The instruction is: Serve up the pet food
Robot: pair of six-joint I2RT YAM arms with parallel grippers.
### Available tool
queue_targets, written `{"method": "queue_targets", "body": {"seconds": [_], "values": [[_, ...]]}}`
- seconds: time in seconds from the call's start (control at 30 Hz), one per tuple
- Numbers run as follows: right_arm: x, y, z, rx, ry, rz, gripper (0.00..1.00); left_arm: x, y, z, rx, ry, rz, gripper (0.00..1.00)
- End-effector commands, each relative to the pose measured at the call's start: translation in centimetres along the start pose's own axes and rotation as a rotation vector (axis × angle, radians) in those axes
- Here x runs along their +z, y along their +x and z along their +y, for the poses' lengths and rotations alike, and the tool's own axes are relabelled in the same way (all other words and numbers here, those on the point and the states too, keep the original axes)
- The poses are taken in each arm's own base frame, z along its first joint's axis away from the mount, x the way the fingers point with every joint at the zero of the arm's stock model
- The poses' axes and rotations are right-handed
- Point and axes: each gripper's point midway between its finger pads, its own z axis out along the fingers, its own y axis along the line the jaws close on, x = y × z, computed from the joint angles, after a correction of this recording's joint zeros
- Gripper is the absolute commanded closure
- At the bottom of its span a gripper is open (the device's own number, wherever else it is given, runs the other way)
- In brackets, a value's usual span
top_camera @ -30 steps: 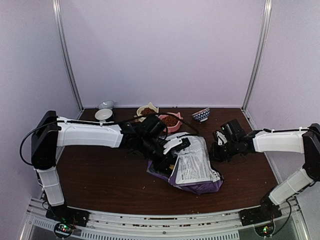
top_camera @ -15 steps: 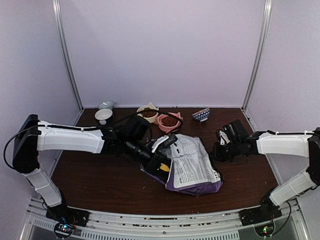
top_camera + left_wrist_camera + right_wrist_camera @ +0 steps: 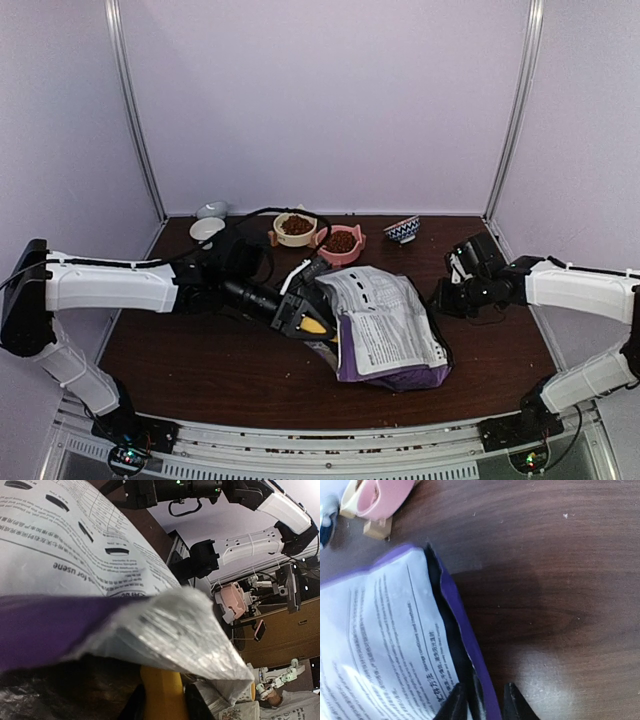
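Kibble [image 3: 297,226] heaped in cream bowl [image 3: 278,236] and pink bowl [image 3: 356,246] at back of table [image 3: 200,360]. In front, purple bag [image 3: 385,325] flat, white label up. At its left mouth, left gripper [image 3: 300,319] clamped on yellow scoop [image 3: 162,695]. At its right edge, right gripper [image 3: 481,707] narrowly parted, astride the rim.
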Motion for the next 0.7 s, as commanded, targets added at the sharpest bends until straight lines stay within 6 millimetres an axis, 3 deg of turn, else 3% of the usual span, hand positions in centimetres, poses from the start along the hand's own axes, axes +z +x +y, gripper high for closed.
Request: {"method": "queue_targets", "body": {"seconds": [0.0,0.17,0.4,0.53,0.67], "values": [[-4.2,-3.6,1.5,-0.054,-0.002,-0.122,0.54,-1.8,-2.8,-4.4,0.075,0.135,-0.099,1.00],[-8.6,-4.4,6.3,-0.130,-0.117,-0.167,0.33,-1.8,-3.5,-4.4,0.061,0.134,-0.129,1.00],[-13.3,-1.6,18.8,-0.265,-0.365,-0.162,0.28,-1.9,-4.2,-4.4,0.050,0.127,-0.156,1.00],[-13.7,0.2,23.5,-0.332,-0.412,-0.136,0.28,-1.9,-4.3,-4.3,0.042,0.121,-0.162,1.00],[-11.8,1.2,24.5,-0.391,-0.326,-0.111,0.31,-2.0,-4.4,-4.4,0.033,0.119,-0.172,1.00]]}}
